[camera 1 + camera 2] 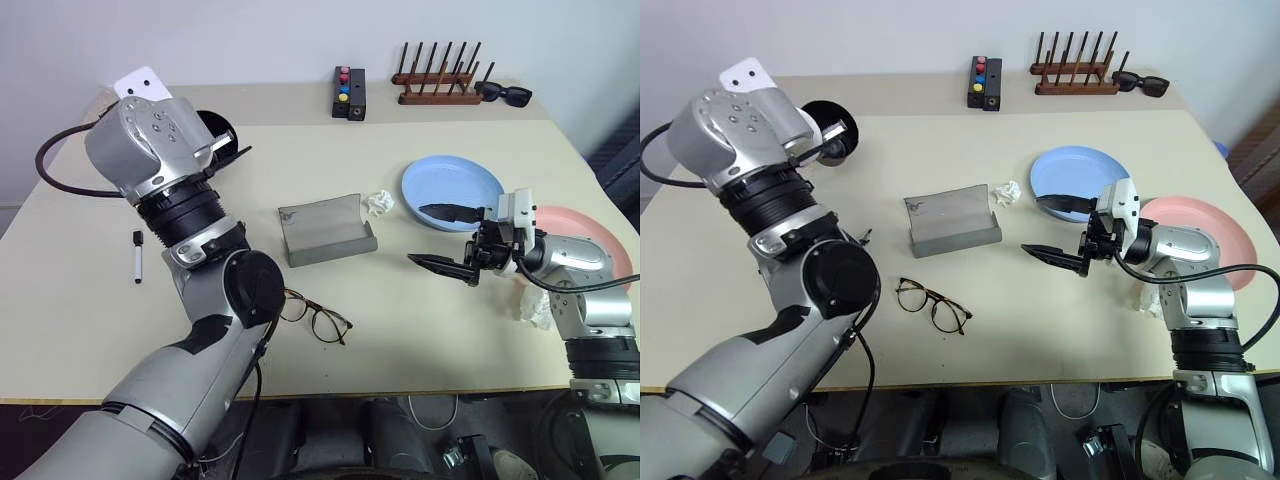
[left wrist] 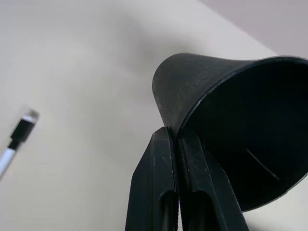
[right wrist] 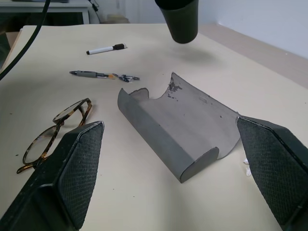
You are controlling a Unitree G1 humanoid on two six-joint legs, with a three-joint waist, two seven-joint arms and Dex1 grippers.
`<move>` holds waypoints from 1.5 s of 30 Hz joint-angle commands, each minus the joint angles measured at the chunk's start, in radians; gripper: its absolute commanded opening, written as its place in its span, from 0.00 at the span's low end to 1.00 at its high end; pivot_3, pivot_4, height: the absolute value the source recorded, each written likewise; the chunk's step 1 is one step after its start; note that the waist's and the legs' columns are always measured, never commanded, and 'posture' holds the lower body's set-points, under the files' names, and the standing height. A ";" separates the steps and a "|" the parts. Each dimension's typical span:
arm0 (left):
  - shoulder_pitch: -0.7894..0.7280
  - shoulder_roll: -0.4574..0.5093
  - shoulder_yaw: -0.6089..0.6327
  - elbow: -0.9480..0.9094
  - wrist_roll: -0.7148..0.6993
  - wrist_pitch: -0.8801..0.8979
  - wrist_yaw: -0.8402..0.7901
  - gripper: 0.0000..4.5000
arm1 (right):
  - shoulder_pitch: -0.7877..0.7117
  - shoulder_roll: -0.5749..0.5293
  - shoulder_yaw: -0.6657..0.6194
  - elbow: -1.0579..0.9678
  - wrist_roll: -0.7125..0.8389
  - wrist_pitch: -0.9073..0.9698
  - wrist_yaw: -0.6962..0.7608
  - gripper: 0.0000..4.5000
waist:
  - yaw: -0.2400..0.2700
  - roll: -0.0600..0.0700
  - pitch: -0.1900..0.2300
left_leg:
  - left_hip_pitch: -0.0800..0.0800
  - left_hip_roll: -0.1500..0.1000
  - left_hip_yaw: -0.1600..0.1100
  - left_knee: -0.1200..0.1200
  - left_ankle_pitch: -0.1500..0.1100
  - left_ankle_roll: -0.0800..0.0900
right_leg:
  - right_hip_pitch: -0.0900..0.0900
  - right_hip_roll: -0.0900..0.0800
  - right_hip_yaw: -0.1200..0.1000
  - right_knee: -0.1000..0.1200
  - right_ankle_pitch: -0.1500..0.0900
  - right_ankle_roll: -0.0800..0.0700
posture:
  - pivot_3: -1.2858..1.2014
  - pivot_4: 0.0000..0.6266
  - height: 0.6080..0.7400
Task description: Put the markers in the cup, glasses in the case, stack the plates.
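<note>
Beige desk [image 1: 420,330] with the left gripper [image 2: 177,137] raised over its far-left part, fingers [image 2: 161,183] pressed together on the rim of the black cup [image 1: 830,128]; the cup is lifted off the desk and tipped, its dark mouth open toward the wrist camera. Right gripper [image 1: 447,237] held level over the right half of the desk, pointing toward the centre, its two fingers [image 3: 77,168] spread wide and holding nothing. Grey case [image 1: 325,230] lying open at mid-desk, lid up, between the two arms. Tortoiseshell glasses [image 1: 932,304] on the desk nearer the robot than the case, apart from it, lenses flat on the surface. White marker [image 1: 138,256] with a black cap lying on the left side of the desk; grey pen [image 3: 103,75] with a clip lying between the marker and the glasses, seen from the right wrist. Light blue plate [image 1: 455,185] on the right, beyond the right gripper; pink plate [image 1: 1215,228] further right, partly hidden by the right forearm; the two plates lie side by side, not stacked. Crumpled white paper [image 1: 379,203] just beside the blue plate's left edge. At the far edge: a black box [image 1: 348,92] with coloured buttons, a wooden peg rack [image 1: 438,80] and black sunglasses [image 1: 503,93] beside the rack
</note>
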 commanded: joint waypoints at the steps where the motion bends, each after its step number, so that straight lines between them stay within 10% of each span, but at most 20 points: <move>1: -0.058 0.002 0.055 -0.005 0.007 0.044 0.020 0.01 | -0.018 0.007 0.000 -0.017 0.005 -0.007 -0.002 1.00 | 0.000 0.000 0.000 | 0.000 0.000 0.000 0.000 0.000 0.000 | 0.000 0.000 0.000 0.000 0.000 0.000 | 0.52 0.24 1.00; 45: -0.345 -0.044 0.465 -0.066 0.209 0.136 0.195 0.01 | -0.051 0.032 0.034 0.034 -0.007 -0.016 0.015 1.00 | 0.002 -0.001 0.000 | -0.012 0.000 0.001 0.003 0.001 -0.001 | -0.014 0.000 0.000 0.005 0.000 0.000 | 0.52 0.24 1.00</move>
